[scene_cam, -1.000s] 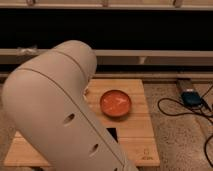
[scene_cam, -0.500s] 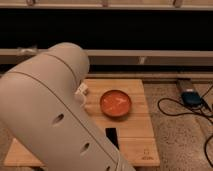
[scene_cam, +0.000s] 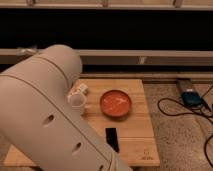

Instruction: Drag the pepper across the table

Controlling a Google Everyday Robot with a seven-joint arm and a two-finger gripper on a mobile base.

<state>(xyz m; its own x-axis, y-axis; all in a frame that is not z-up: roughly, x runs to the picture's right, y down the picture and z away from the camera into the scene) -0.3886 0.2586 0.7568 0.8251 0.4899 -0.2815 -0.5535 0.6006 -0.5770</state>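
Note:
The light wooden table fills the middle of the camera view. My big white arm rises from the bottom left and covers the table's left half. The pepper is hidden from view. My gripper is out of the picture, somewhere past the arm, and it is shut; whether it holds anything does not show.
A round orange plate sits near the table's middle. A black rectangular block lies in front of it. Small white cup-like things stand at the arm's edge. A blue device with black cables lies on the floor to the right.
The arm has swung slightly to the left, uncovering the small white things beside the plate. The plate and black block have not moved.

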